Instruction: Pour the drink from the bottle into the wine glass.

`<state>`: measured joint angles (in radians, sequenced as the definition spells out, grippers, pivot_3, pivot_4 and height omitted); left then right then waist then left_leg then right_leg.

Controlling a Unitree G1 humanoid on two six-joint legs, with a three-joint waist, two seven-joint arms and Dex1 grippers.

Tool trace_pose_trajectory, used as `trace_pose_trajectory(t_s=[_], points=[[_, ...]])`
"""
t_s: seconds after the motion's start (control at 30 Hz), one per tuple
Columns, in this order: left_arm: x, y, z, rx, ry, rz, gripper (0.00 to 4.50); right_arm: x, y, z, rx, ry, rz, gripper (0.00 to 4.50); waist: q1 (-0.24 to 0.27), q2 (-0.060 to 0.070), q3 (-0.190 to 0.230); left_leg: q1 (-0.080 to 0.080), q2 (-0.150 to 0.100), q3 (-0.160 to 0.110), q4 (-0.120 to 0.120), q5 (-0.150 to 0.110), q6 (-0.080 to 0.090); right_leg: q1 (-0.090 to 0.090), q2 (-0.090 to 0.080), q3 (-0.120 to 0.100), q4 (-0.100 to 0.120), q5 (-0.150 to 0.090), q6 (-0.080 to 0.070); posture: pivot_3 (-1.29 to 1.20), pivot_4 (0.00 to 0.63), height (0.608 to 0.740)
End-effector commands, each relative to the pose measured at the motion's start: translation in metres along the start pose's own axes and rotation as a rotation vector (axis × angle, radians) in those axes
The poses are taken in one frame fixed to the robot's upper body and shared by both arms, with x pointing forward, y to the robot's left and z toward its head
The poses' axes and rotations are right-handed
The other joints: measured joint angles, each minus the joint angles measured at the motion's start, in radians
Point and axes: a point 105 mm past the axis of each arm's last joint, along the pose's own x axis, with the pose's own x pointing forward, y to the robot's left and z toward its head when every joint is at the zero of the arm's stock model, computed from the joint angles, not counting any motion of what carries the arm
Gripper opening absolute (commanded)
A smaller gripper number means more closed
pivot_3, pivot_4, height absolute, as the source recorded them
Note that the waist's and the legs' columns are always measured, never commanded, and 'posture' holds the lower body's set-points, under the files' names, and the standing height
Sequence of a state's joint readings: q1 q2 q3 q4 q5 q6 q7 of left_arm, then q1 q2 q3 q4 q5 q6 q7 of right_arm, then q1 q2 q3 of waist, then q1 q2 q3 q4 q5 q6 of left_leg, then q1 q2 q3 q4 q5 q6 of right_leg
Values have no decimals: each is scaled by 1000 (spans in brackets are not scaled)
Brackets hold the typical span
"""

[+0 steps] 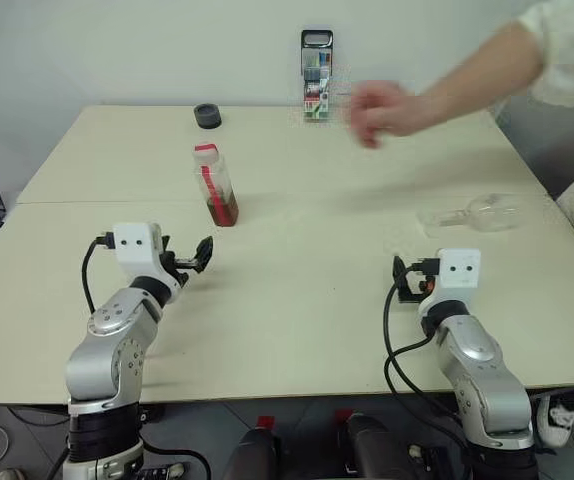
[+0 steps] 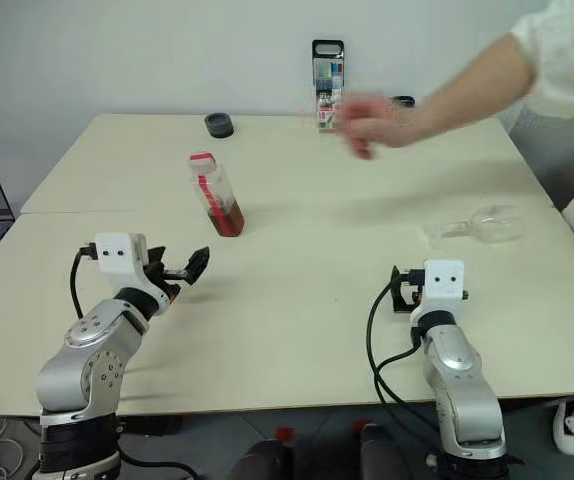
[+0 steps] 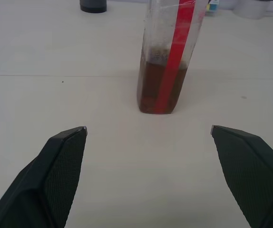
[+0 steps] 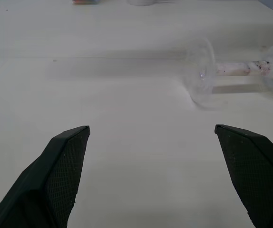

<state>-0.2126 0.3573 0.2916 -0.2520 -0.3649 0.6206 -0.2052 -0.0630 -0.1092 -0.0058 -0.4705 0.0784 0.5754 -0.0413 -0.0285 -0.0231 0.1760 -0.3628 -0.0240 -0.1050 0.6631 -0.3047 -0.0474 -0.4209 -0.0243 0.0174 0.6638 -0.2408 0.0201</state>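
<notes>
We see the small clear plastic bottle (image 1: 217, 186) with a red-and-white label strip standing upright on the pale beige tabletop (image 1: 297, 290), at about eleven o'clock from the tabletop's middle; the reddish-brown drink (image 3: 155, 88) fills only its lower part. The clear stemmed wine glass (image 1: 472, 214) lies on its side at about three o'clock, near the right edge, its round foot (image 4: 200, 73) turned toward our right end effector (image 4: 151, 178). Our left end effector (image 3: 148, 175) sits just short of the bottle, which stands at about its one o'clock; its two black fingers are spread wide and grip nothing. Our right end effector is likewise spread fully apart and empty, with the fallen glass at about one o'clock from it and well apart. A person's hand (image 1: 382, 110) reaches in over the far side at about one o'clock, beside a small upright colourful box (image 1: 316, 75). A dark round cap-like object (image 1: 207, 116) rests at the far edge, beyond the bottle.
</notes>
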Motion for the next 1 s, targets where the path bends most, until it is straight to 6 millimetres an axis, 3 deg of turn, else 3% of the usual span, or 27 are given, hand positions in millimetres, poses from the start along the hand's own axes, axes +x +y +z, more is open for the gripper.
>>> trace_pose_trajectory(t_s=[0.03, 0.4, 0.57, 0.67, 0.77, 0.87, 1.0], points=[[-3, -3, 22, 55, -75, 3, 4486, -2, 0, 21, -6, -80, 0, 4500, 0, 0, 0, 0, 0, 0, 0, 0, 0, 0, 0, 0, 0, 0, 0, 0, 150, 740], [-3, -2, 25, 37, -95, 23, 4486, -2, -1, 22, -14, -83, 7, 4500, 0, 0, 0, 0, 0, 0, 0, 0, 0, 0, 0, 0, 0, 0, 0, 0, 150, 740], [0, -4, 27, 21, -107, 35, 4486, 3, 3, 36, -37, -123, 69, 4500, 0, 0, 0, 0, 0, 0, 0, 0, 0, 0, 0, 0, 0, 0, 0, 0, 150, 740], [4, -5, 27, 15, -110, 44, 4486, 6, 18, 56, -39, -186, 237, 4500, 0, 0, 0, 0, 0, 0, 0, 0, 0, 0, 1, 0, 0, 0, 0, 0, 150, 740], [10, -9, 29, 16, -113, 27, 4486, -1, 47, 94, 51, -263, 603, 4500, -1, 0, 0, 0, 0, 0, 0, 0, 0, 0, 1, 0, 0, 0, 0, 0, 150, 740], [15, -12, 32, 24, -121, 12, 4486, -15, 62, 122, 47, -272, 899, 4500, -1, 0, 0, 0, 0, 0, 1, 0, 1, 1, 2, -2, 0, 0, 0, 0, 150, 740], [22, -15, 40, 31, -143, -10, 4486, -22, 72, 140, 11, -263, 1077, 4500, 0, 0, 0, -1, -1, 0, 1, -1, 2, 1, 2, -3, -1, 0, 0, 0, 150, 740]])
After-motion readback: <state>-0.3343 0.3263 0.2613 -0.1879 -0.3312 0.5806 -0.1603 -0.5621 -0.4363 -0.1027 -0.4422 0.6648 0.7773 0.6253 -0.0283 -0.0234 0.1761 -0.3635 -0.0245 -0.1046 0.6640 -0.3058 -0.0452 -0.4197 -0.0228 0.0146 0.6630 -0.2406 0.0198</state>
